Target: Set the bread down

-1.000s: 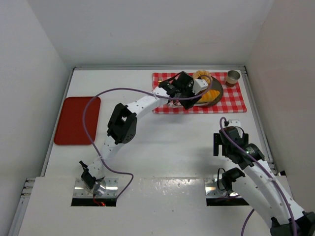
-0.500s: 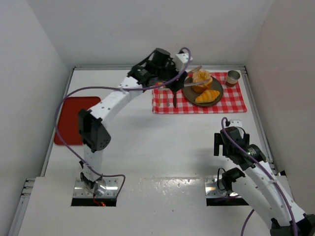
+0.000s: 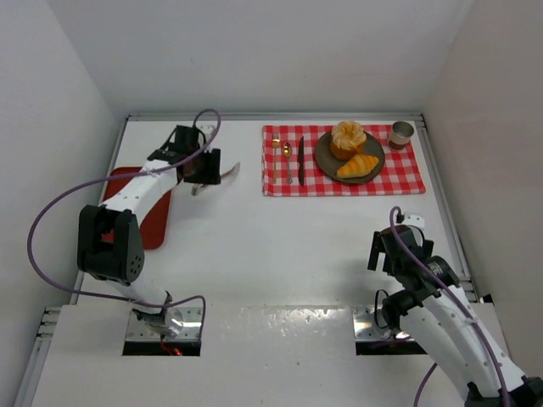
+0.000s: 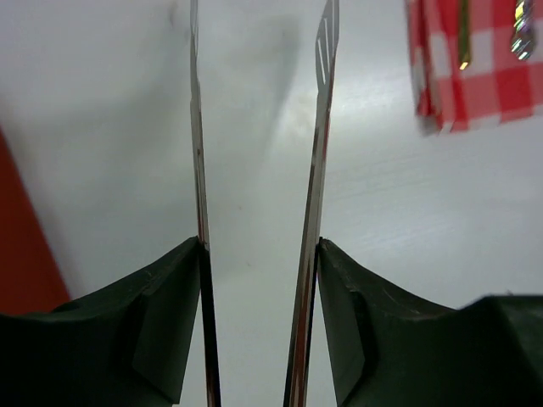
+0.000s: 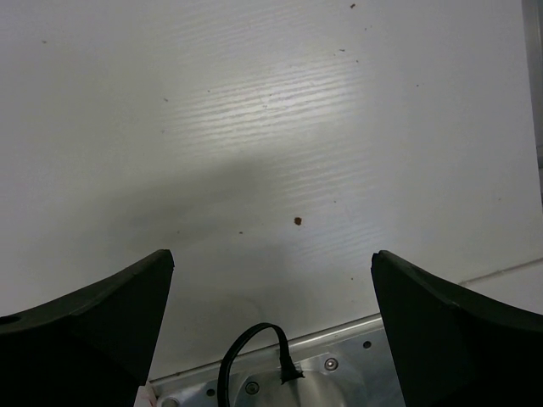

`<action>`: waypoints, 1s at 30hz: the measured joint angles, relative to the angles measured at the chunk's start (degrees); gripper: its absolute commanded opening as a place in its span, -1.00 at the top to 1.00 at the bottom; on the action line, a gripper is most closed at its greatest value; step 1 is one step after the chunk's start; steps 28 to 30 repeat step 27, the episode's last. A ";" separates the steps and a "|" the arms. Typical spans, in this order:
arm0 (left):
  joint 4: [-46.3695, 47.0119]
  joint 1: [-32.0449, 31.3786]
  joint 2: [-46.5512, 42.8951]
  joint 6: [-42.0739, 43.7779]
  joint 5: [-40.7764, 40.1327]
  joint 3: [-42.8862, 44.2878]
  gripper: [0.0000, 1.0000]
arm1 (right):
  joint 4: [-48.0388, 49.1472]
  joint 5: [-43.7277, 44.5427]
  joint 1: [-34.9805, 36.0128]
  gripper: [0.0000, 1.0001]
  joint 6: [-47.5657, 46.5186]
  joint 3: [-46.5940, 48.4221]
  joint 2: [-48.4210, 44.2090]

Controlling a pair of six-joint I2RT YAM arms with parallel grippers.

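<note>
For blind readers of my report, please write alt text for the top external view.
The left pincer holds metal tongs beside a red tray. At the far right, a muffin and a croissant lie on a dark plate on a checkered cloth, with cutlery and a cup. The right pincer sits open near its base.

We find a tray [image 3: 157, 229] at the tabletop's [image 3: 280, 246] left edge, a cloth [image 3: 407, 175] in the far right corner bearing fork [image 3: 288, 161], knife [image 3: 300, 161], plate [image 3: 322, 161] of bread [image 3: 348, 138] and cup [image 3: 401, 134]; tongs [image 3: 222, 175] between.
</note>
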 measured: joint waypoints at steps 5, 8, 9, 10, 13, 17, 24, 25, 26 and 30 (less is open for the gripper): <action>2.23 -0.33 2.29 -3.74 -0.61 -8.09 -0.26 | -1.46 -0.37 0.00 -1.00 2.93 -1.07 -0.57; 2.78 0.09 5.31 -5.07 -1.14 -9.25 -0.35 | -2.58 -0.46 0.00 -1.00 3.98 -1.09 -1.42; 3.06 0.09 6.14 -5.31 -1.25 -9.25 -0.41 | -2.93 -0.44 0.00 -1.00 4.24 -1.09 -1.75; 3.43 0.09 7.02 -5.40 -1.22 -9.25 -0.44 | -3.26 -0.42 0.00 -1.00 4.52 -1.09 -2.21; 3.17 0.09 9.07 -5.35 -0.57 -8.66 -0.51 | -4.28 -0.42 0.00 -1.00 5.25 -1.14 -3.98; 1.49 0.09 10.19 -4.61 0.59 -5.27 -0.54 | -4.87 -0.39 0.00 -1.00 5.70 -1.20 -5.44; 1.03 0.74 9.49 -1.64 4.20 -3.17 -0.56 | -5.33 -0.42 -0.02 -1.00 6.08 -1.20 -5.38; 0.66 1.11 9.09 -0.76 4.94 -3.10 -0.56 | -5.33 -0.42 -0.02 -1.00 6.10 -1.20 -5.31; 0.35 1.60 8.50 -0.11 5.68 -3.02 -0.56 | -5.33 -0.42 -0.02 -1.00 6.10 -1.20 -5.25; 0.02 2.05 7.76 0.66 6.27 -2.84 -0.56 | -5.31 -0.44 -0.02 -1.00 6.08 -1.20 -5.20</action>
